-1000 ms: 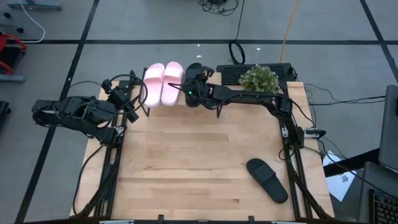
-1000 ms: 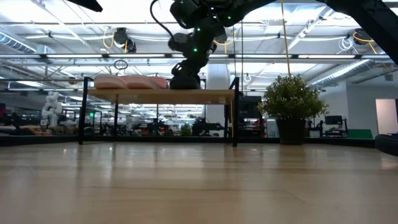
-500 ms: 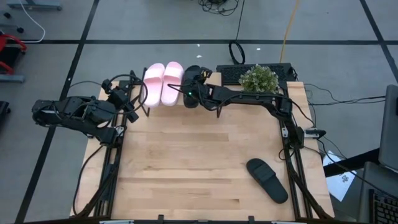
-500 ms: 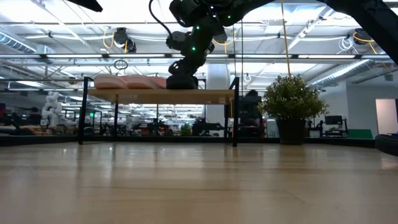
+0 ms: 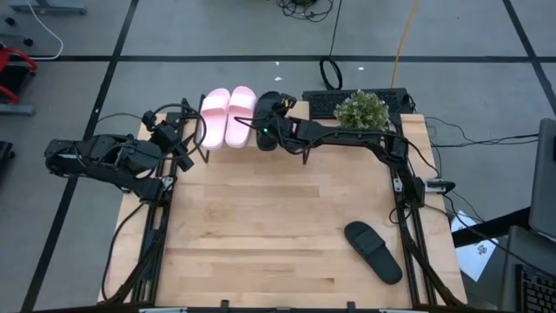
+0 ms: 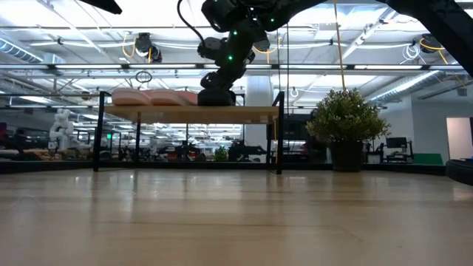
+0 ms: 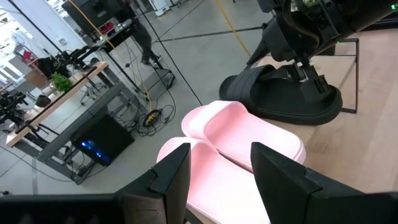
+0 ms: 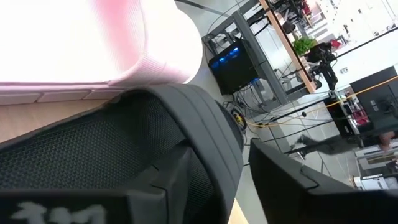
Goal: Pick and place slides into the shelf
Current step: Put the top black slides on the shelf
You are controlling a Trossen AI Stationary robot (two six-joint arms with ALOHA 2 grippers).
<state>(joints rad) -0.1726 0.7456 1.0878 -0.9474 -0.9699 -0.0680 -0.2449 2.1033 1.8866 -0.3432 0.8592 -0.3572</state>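
Slides on shelf [image 5: 300, 149]: pink pair [image 5: 227, 116] side by side, black slide [image 5: 268, 117] just beside, right gripper [image 5: 276, 115] opening on its strap. Second black slide [image 5: 373, 251] alone on table [image 5: 261, 226]. Matte moulded foam, likely light and springy; wide strap the best hold. Left gripper [image 7: 214, 180] spread, waiting near shelf.

Over the last second the right gripper [image 5: 268, 129], its fingers [image 7: 309, 73] now opening on the strap of a black slide [image 5: 268, 117], slid a little along the shelf [image 6: 192, 114] toward the two pink slides [image 5: 227, 116]. The black slide now lies just beside the nearer pink one. Half a second ago it had already settled there.
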